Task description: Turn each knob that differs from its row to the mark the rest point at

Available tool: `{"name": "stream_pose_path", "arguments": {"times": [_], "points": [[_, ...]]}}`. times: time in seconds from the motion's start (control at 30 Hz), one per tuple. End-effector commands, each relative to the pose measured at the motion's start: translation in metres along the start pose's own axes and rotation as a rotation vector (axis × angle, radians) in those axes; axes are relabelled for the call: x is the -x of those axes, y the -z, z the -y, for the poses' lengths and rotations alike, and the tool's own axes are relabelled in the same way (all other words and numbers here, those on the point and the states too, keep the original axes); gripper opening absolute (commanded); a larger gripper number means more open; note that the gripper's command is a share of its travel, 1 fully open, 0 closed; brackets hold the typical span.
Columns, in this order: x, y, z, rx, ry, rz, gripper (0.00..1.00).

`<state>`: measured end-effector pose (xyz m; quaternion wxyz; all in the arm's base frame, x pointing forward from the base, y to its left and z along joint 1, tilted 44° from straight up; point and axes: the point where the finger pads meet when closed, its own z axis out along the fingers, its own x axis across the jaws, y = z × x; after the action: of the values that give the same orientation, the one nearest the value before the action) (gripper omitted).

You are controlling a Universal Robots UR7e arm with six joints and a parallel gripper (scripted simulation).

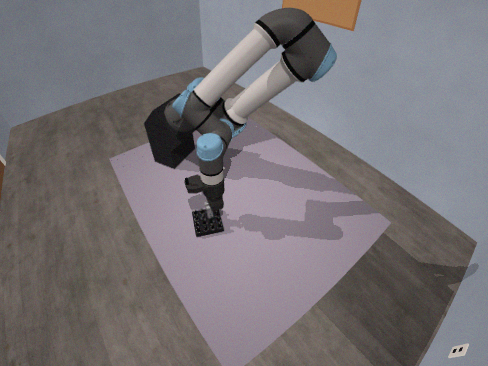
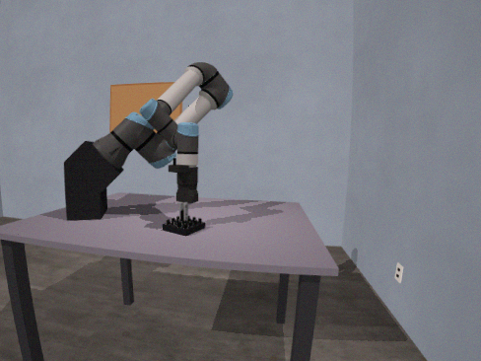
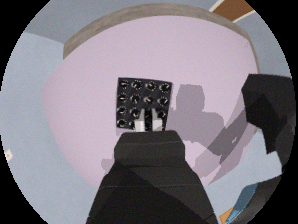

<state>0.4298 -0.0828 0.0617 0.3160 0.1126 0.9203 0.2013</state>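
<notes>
On the lilac bench (image 1: 265,280) (image 2: 237,244) (image 3: 90,85), the box (image 1: 208,223) (image 2: 185,230) (image 3: 142,92) is sitting flat beneath the reaching arm (image 1: 237,65) (image 2: 181,90), well apart from its black mount (image 1: 169,142) (image 2: 84,182). It is looking nearly square, dark all over, its low body carrying short black knobs (image 3: 137,85) that are standing up in four rows of four. Around the uncovered ones, pale marks are forming small broken rings, and white lines are showing on some tops. Those lines are running in differing directions, but the printed names and exact marks are staying too small for me to read.

The jaws (image 1: 210,214) (image 2: 184,217) are pointing down over one edge of the box, covering part of its nearest knobs in the wrist view. Their two pale fingers are standing a little apart, with something dark showing between them; whether they are gripping a knob, I cannot tell. Beside the box, a shadow (image 1: 280,227) (image 3: 191,100) is spreading over the bench.
</notes>
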Motion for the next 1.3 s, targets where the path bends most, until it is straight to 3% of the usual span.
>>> {"name": "stream_pose_path", "arguments": {"times": [0.0,1.27], "points": [[0.0002,0.0002,0.0001,0.001,0.051,0.001,0.3],[0.0002,0.0002,0.0001,0.0,0.68,0.001,0.3]]}}
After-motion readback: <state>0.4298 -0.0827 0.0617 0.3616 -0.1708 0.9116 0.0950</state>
